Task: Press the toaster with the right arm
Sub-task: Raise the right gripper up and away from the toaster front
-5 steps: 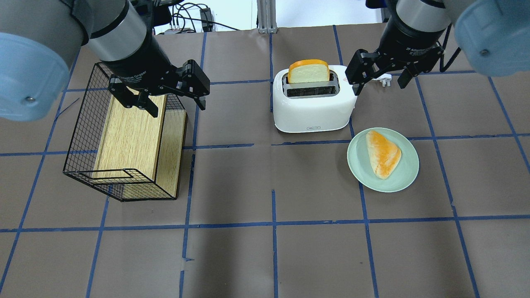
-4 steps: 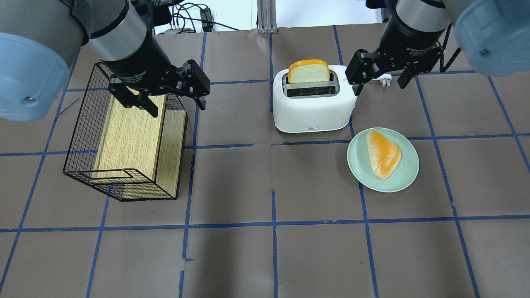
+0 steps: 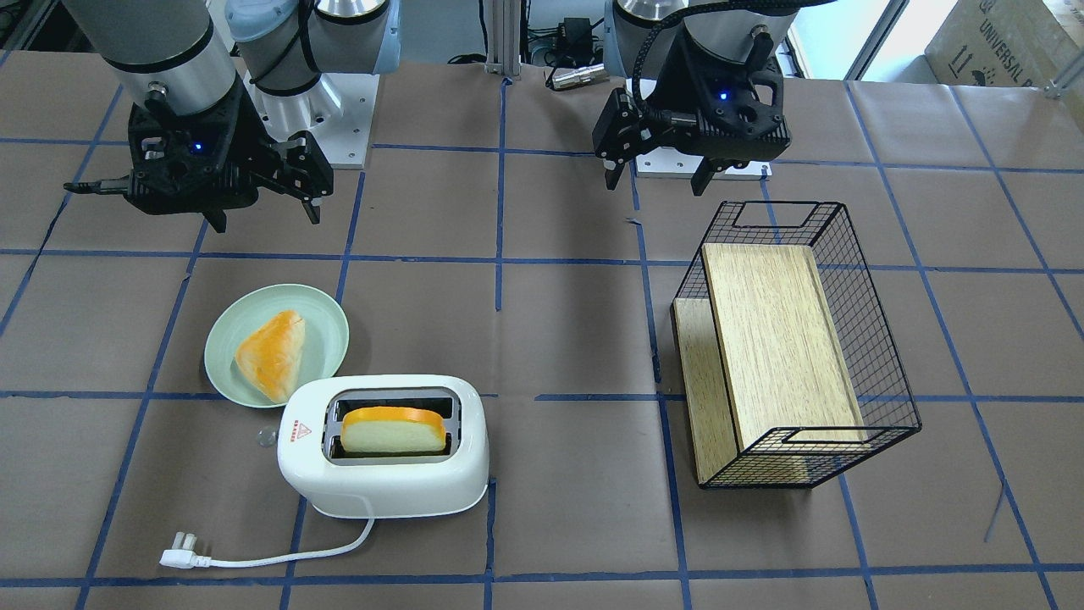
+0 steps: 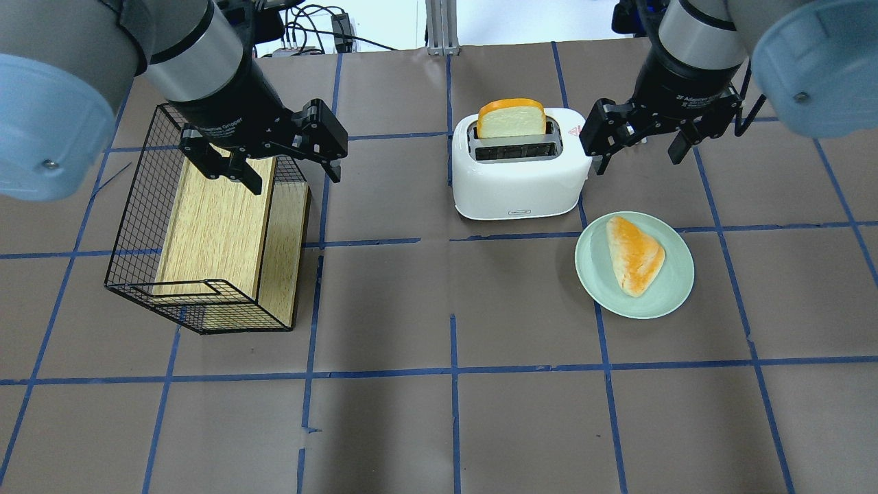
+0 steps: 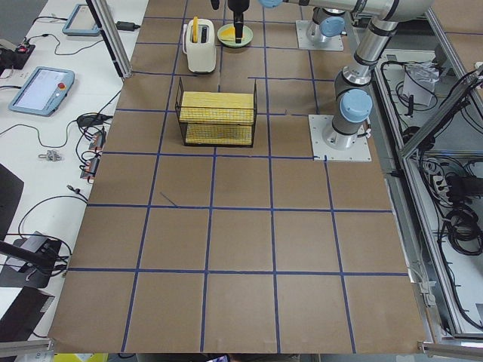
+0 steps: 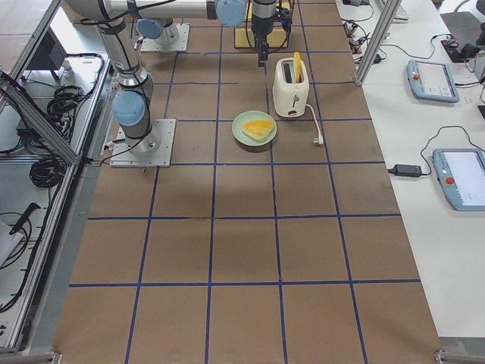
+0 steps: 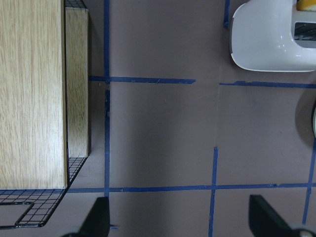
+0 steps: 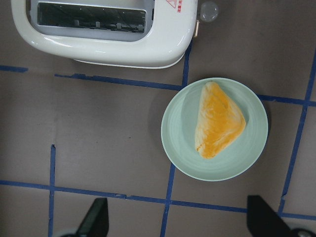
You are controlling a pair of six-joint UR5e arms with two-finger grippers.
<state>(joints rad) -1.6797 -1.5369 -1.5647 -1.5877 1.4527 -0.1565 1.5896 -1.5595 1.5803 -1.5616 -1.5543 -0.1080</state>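
The white toaster stands at the table's far middle, with one slice of bread sticking up from its far slot. It also shows in the front view and at the top of the right wrist view, where its round lever knob sits at the end. My right gripper is open and empty. It hovers just right of the toaster's right end, above the table and apart from the toaster. In the front view this gripper is at the left. My left gripper is open and empty over the wire basket's far corner.
A pale green plate with a triangular bun lies near the toaster's right front corner, below my right gripper. A black wire basket holding a wooden board stands at the left. The toaster's cord and plug lie on the far side.
My right gripper has moved a little toward the near side, and now covers the plug behind the toaster. The left arm and the toaster have not moved.
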